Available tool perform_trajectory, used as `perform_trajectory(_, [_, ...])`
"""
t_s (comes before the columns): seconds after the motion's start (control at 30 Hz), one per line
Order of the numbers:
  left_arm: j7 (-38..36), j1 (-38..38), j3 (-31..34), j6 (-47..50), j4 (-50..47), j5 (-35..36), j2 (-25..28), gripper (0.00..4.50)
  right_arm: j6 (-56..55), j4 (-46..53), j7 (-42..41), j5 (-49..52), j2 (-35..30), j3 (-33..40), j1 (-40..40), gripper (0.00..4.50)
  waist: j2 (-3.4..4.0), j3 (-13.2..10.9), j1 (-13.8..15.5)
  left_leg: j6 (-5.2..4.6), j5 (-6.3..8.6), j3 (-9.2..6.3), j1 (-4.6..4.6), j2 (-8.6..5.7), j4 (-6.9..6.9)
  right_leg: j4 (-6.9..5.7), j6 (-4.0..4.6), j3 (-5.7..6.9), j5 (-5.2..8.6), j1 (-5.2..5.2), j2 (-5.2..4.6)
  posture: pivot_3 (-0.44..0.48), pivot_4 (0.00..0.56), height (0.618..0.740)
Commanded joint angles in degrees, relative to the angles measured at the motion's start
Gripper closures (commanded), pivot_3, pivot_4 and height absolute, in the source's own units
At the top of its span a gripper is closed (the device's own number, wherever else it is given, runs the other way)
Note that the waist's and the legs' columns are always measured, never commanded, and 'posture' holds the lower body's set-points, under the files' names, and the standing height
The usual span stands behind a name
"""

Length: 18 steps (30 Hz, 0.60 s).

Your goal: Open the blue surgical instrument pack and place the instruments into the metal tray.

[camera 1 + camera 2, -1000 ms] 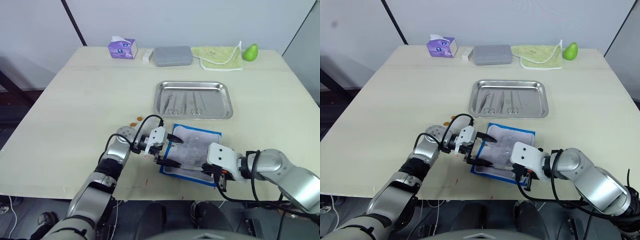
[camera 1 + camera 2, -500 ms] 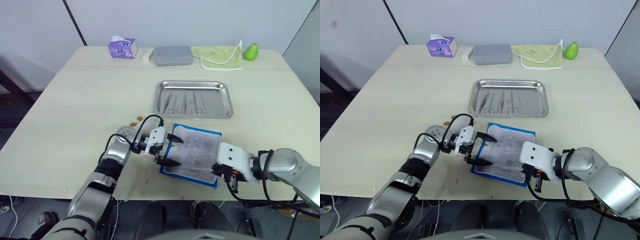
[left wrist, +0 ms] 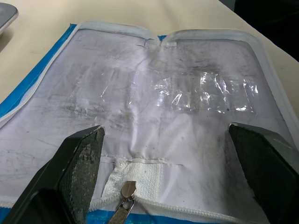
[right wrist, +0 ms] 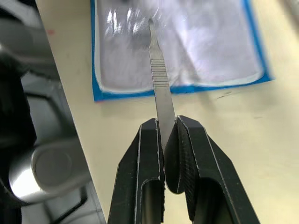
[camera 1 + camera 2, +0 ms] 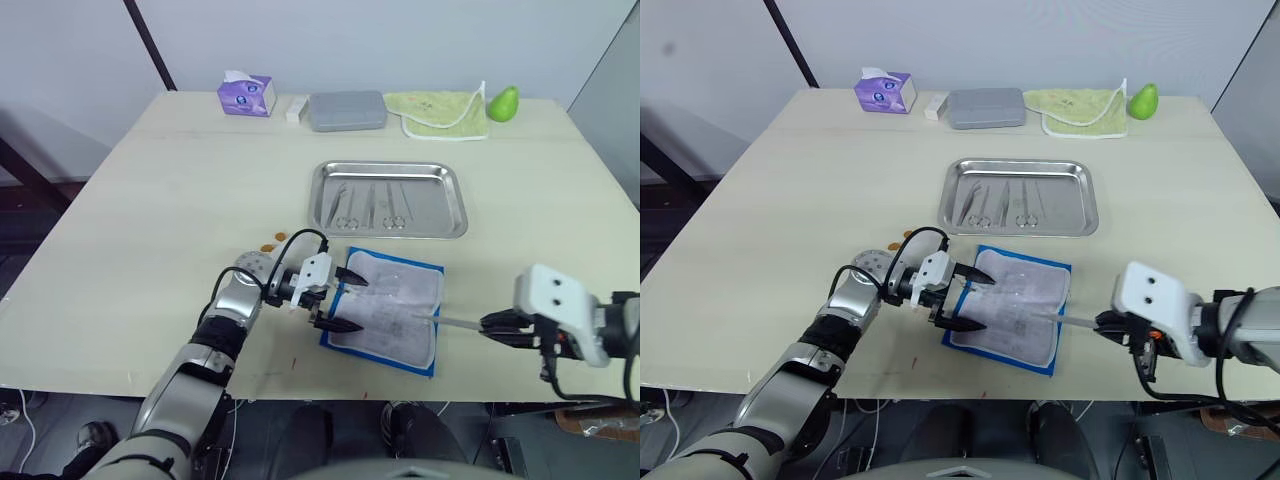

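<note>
The right gripper [image 4: 169, 135] pinches a slim instrument [image 4: 159, 88] beside the opened blue surgical instrument pack [image 5: 385, 310]; left gripper [image 5: 335, 300] spread, pinning it. Next: carry it up the table to the metal tray [image 5: 388, 172].

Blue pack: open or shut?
Open: the blue pack lies unfolded, pale lining up, zipper undone.

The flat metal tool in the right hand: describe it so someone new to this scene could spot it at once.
Start at the opened blue pack lying near the front edge of the table, just in front of the steel tray. To its right, the right hand pinches a slim flat handle that points back over the pack's pale lining. Unlike the scissors in the tray, it has no finger rings and has fine ridges across it.
</note>
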<state>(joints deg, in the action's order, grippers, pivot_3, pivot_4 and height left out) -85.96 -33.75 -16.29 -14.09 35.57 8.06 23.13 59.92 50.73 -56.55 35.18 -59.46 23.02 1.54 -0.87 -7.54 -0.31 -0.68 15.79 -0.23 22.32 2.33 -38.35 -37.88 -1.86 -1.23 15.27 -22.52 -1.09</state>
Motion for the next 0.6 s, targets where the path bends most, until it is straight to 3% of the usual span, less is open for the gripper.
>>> perform_trajectory(0.03, [0.2,1.4,-2.0,0.9,2.4,-2.7,0.0,0.0,0.9,-0.2,6.2,2.4,3.8,3.3,-2.7,4.49,0.02,0.0,0.0,0.0,0.0,0.0,-0.01,0.0,0.0,0.0,0.03,-0.03,-0.02,-0.01,-0.01,0.0,0.15,0.736])
perform_trajectory(0.17, [0.7,1.2,-1.8,0.8,2.6,-2.7,-0.1,0.0,3.9,-3.4,20.3,0.0,13.4,-2.3,-12.1,4.49,0.03,0.0,-0.2,0.0,0.0,-0.01,-0.04,0.0,0.01,-0.01,0.08,-0.04,-0.05,0.0,0.0,0.0,0.15,0.736])
perform_trajectory(0.33, [1.2,1.3,-1.6,1.0,2.4,-2.6,-0.3,0.0,15.5,-11.4,36.6,-3.9,26.7,-9.5,-25.6,4.49,0.16,0.0,-0.2,0.0,0.0,-0.03,0.1,-0.03,0.0,-0.05,0.1,-0.13,-0.06,-0.17,0.02,0.0,0.15,0.736])
perform_trajectory(0.47, [2.5,1.5,-1.1,1.3,2.2,-2.4,-0.6,0.0,12.8,-22.6,48.2,-11.5,38.9,-14.9,-33.5,4.49,0.25,0.0,-0.2,0.0,-0.01,-0.03,0.2,-0.03,-0.01,-0.07,0.11,-0.07,-0.06,-0.21,0.03,0.0,0.15,0.736])
perform_trajectory(0.6, [3.3,2.3,-0.9,2.4,0.6,-2.0,-0.7,0.0,6.0,-33.8,54.2,-17.1,46.1,-17.0,-37.5,4.49,0.35,0.0,-0.1,-0.01,-0.01,-0.03,0.28,-0.07,-0.01,-0.09,0.1,-0.09,-0.06,-0.26,0.03,0.0,0.15,0.736])
